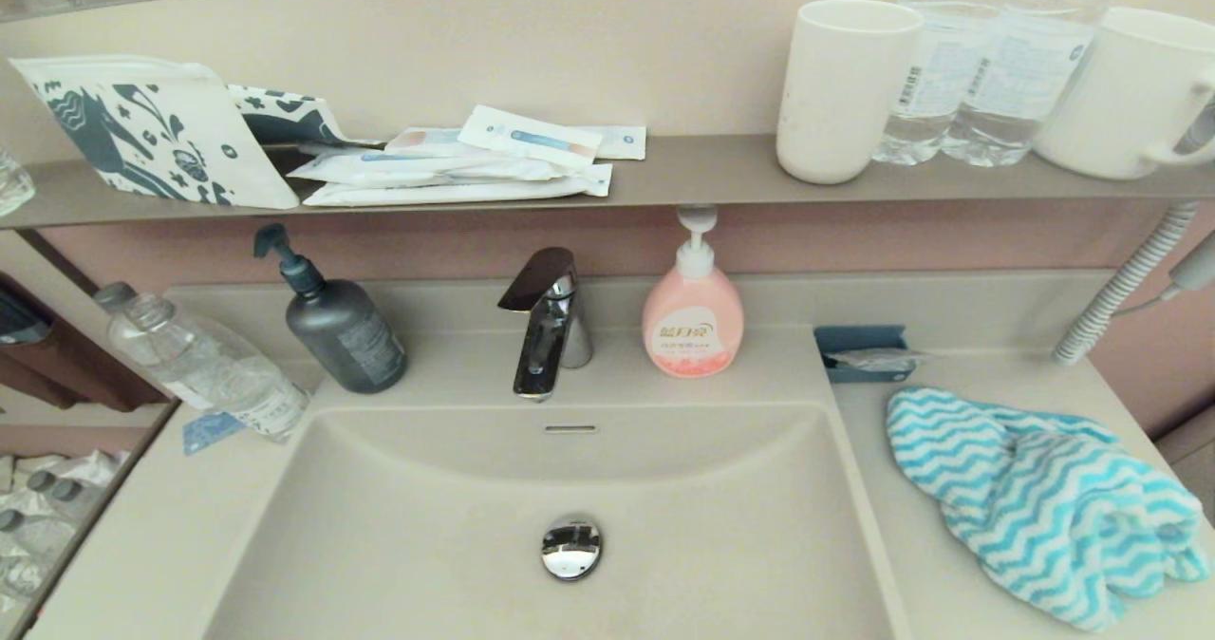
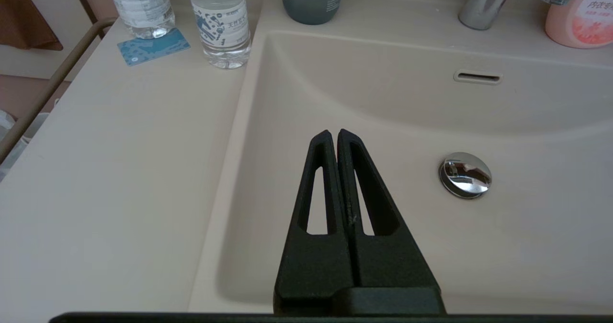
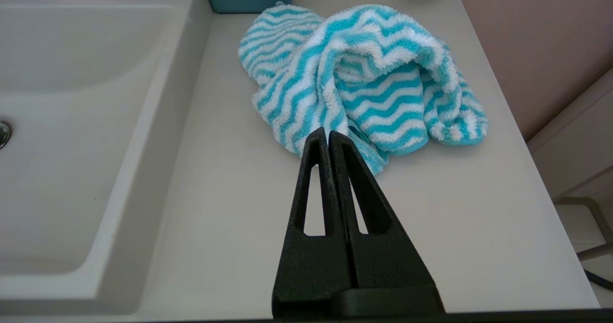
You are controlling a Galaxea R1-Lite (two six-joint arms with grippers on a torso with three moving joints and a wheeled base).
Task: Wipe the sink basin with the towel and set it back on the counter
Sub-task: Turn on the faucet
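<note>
The turquoise and white zigzag towel [image 1: 1039, 502] [image 3: 357, 81] lies crumpled on the beige counter [image 1: 911, 545] [image 3: 230, 203] to the right of the sink basin [image 1: 456, 545] [image 2: 527, 241], whose chrome drain plug [image 1: 571, 546] [image 2: 465, 175] sits in the middle. My right gripper [image 3: 328, 133] is shut and empty, held above the counter just short of the towel's near edge. My left gripper [image 2: 334, 133] is shut and empty above the left part of the basin. Neither gripper shows in the head view.
A chrome tap [image 1: 546, 322], a dark pump bottle [image 1: 342, 331] and a pink soap bottle [image 1: 693, 317] stand behind the basin. A blue soap dish [image 1: 864, 350] sits behind the towel. Water bottles [image 2: 222, 21] and a blue card [image 2: 153, 46] are at the left. The wall shelf [image 1: 664, 179] holds cups and packets.
</note>
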